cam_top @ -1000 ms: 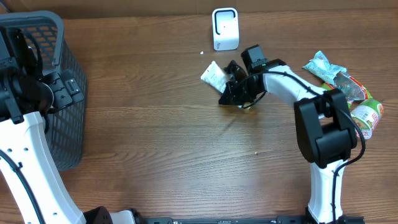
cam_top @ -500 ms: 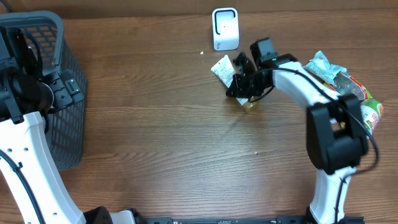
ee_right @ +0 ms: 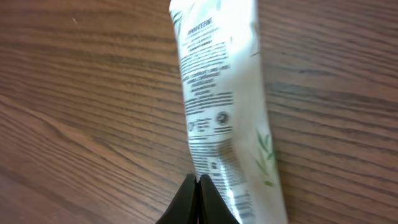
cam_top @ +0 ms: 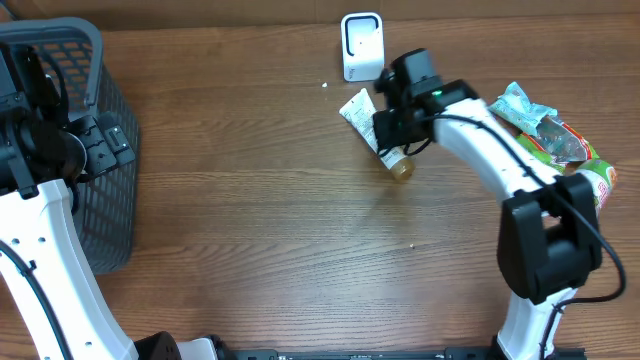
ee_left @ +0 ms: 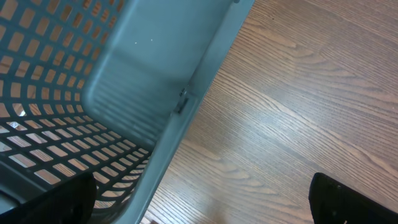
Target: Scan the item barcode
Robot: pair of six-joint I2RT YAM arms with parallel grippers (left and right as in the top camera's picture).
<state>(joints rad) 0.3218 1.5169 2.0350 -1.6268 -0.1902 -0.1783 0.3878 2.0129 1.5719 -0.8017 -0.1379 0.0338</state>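
Note:
The item is a white tube [cam_top: 357,108] with a brown cap [cam_top: 401,168], lying on the table just below the white scanner [cam_top: 362,45]. In the right wrist view its printed back [ee_right: 214,106] faces up, with small print and bar lines. My right gripper [ee_right: 199,186] is shut, fingertips pressed together above the tube with nothing between them. From overhead the right gripper [cam_top: 386,128] sits over the tube's middle. My left gripper [ee_left: 205,208] is open above the basket rim [ee_left: 186,106], far left.
A grey mesh basket [cam_top: 60,60] stands at the left edge with the left arm beside it. Several packets [cam_top: 530,110] and a green-labelled can [cam_top: 590,185] lie at the right edge. Bare wood lies between them.
The right gripper has swung right and back toward the scanner. The tube has turned with it, and its brown cap now shows. The left arm has not moved.

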